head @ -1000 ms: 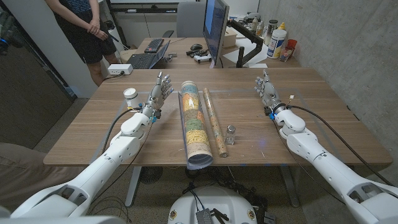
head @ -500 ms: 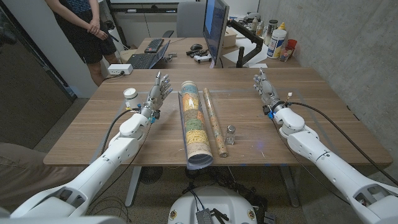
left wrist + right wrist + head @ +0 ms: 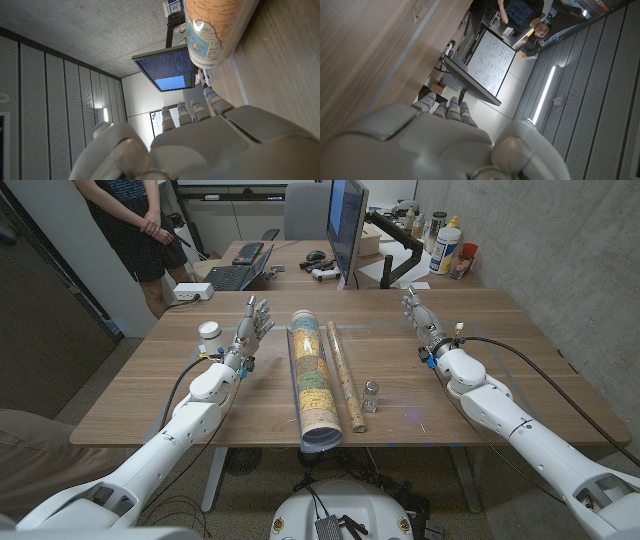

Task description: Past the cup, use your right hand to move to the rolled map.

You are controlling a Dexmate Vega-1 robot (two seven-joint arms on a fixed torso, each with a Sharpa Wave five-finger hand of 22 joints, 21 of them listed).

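A large rolled map [image 3: 310,385] in a clear tube lies along the middle of the table, its printed end [image 3: 215,30] also in the left wrist view. A thinner rolled paper [image 3: 345,375] lies right beside it. A white cup [image 3: 209,333] stands at the far left, just left of my left hand [image 3: 250,328]. A small glass shaker [image 3: 370,395] stands right of the thin roll. My right hand [image 3: 423,322] is over the far right part of the table, fingers straight and empty, well to the right of both rolls. My left hand [image 3: 200,140] is open and holds nothing.
The wooden table [image 3: 520,395] has bare room on its right side. A monitor [image 3: 347,225], a keyboard and bottles [image 3: 445,245] sit on desks behind. A person [image 3: 135,220] stands at the back left. A concrete wall runs along the right.
My right hand has edged a little farther from me and slightly toward the rolls. The left hand, the rolls, the cup and the shaker have stayed put.
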